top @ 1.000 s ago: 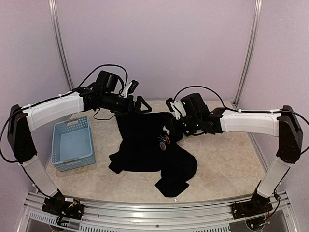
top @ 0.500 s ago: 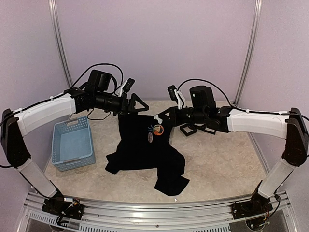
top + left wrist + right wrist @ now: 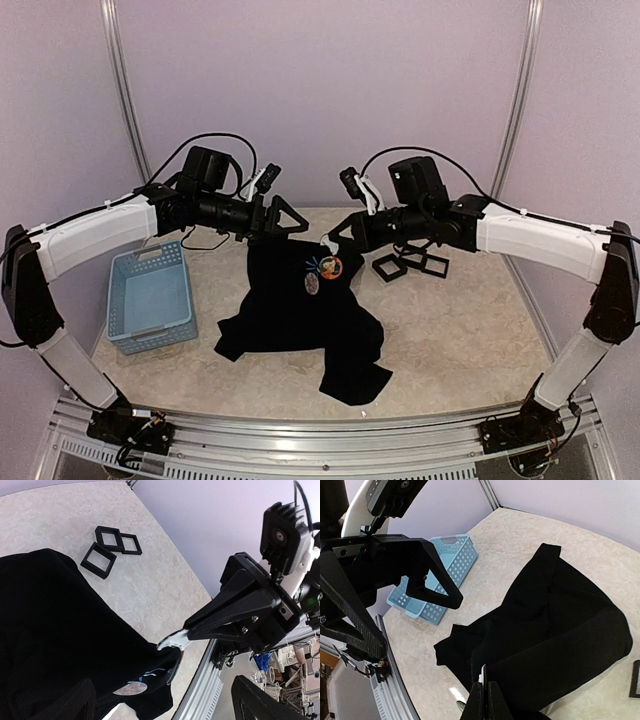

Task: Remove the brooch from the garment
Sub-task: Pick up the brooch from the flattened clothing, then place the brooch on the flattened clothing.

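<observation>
While the right gripper (image 3: pixel 332 241) has its jaws pressed tight together on the white top piece of the brooch, holding part of the garment (image 3: pixel 300 320) up in a peak above the table (image 3: pixel 470 330), the left gripper (image 3: pixel 280 214) hangs close beside it to the left with its jaws spread wide and nothing between them. Black and soft, the garment sits in the middle of the table. Its raised upper part slopes down from the pinch, and the rest lies crumpled on the surface, with one end trailing toward the near edge. The round orange and blue part of the brooch (image 3: pixel 327 266) is on the lifted cloth, just below the tip of the right gripper. A pale oval piece (image 3: pixel 312 284) sits just below and to the left of the brooch, and whether the two are joined cannot be told. A light-blue basket (image 3: pixel 150 300) stands on the left side of the table under the left arm, apart from the garment. Three black square frames (image 3: pixel 410 265) lie clustered on the table behind and to the right of the garment, below the right arm.
</observation>
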`<state>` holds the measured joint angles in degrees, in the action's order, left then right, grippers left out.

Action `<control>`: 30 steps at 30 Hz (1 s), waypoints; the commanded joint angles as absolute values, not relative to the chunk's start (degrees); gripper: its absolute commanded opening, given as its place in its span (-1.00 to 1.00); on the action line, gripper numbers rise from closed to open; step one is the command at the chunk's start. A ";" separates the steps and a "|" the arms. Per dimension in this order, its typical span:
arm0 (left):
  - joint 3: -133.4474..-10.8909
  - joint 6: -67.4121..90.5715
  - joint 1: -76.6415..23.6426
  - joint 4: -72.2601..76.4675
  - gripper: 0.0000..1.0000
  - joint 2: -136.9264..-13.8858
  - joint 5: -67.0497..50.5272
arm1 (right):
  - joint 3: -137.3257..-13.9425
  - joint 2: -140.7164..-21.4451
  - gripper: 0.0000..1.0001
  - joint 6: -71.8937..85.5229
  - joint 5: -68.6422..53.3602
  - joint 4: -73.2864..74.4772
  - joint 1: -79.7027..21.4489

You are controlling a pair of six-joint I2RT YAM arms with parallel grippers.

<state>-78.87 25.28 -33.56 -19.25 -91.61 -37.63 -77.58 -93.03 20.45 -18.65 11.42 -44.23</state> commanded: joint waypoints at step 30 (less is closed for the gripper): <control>-72.38 21.10 -38.87 -13.98 0.88 -92.10 -20.56 | -96.98 -106.84 0.40 7.82 -1.45 47.76 -47.41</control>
<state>-69.12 22.61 -37.93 -14.15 -90.80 -20.60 -99.74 -113.32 5.43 -3.84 54.35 -48.84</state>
